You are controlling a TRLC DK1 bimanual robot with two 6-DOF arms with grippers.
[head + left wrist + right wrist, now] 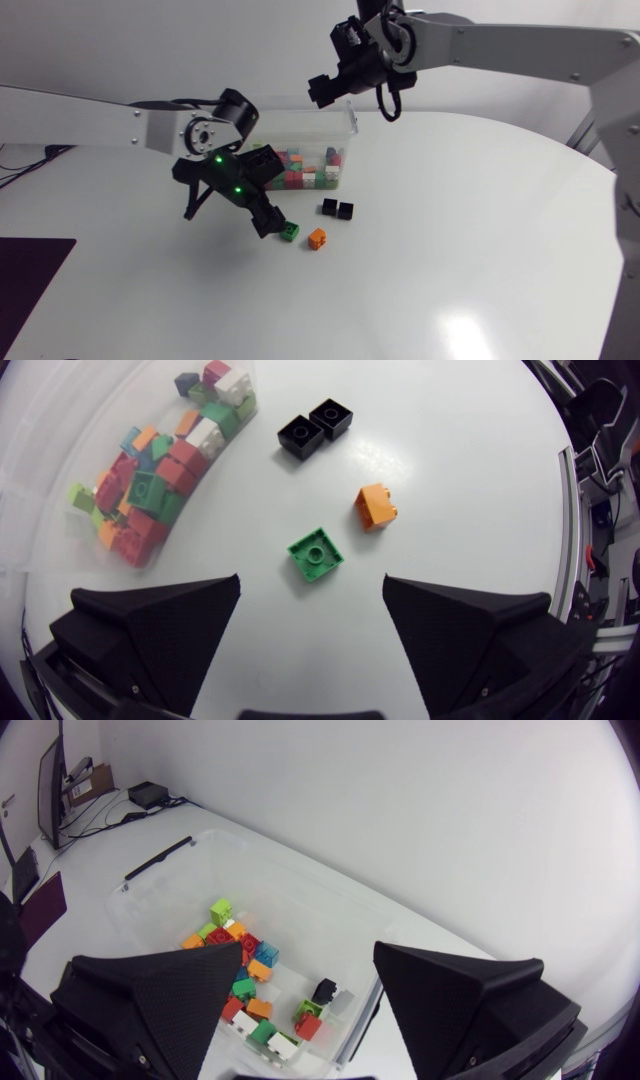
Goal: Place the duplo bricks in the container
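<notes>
A green brick [289, 231] lies on the white table with an orange brick [318, 239] just to its right. Two black bricks [337, 208] sit side by side behind them. My left gripper [268, 222] hovers open right beside the green brick. From the left wrist, the green brick [315, 554] lies just ahead of the gap between the left gripper [310, 620] fingers, the orange brick [375, 506] and black bricks [315, 427] farther on. My right gripper [328, 92] hangs open over the clear container [350, 118]. Nothing is between the right gripper [309, 950] fingers; below lies the container [372, 1005] with several coloured bricks.
The clear container [60, 430] stands at the back of the table, its coloured bricks piled toward the right end. A dark mat [30, 265] lies at the table's front left. The table's curved edge [600, 170] runs along the right.
</notes>
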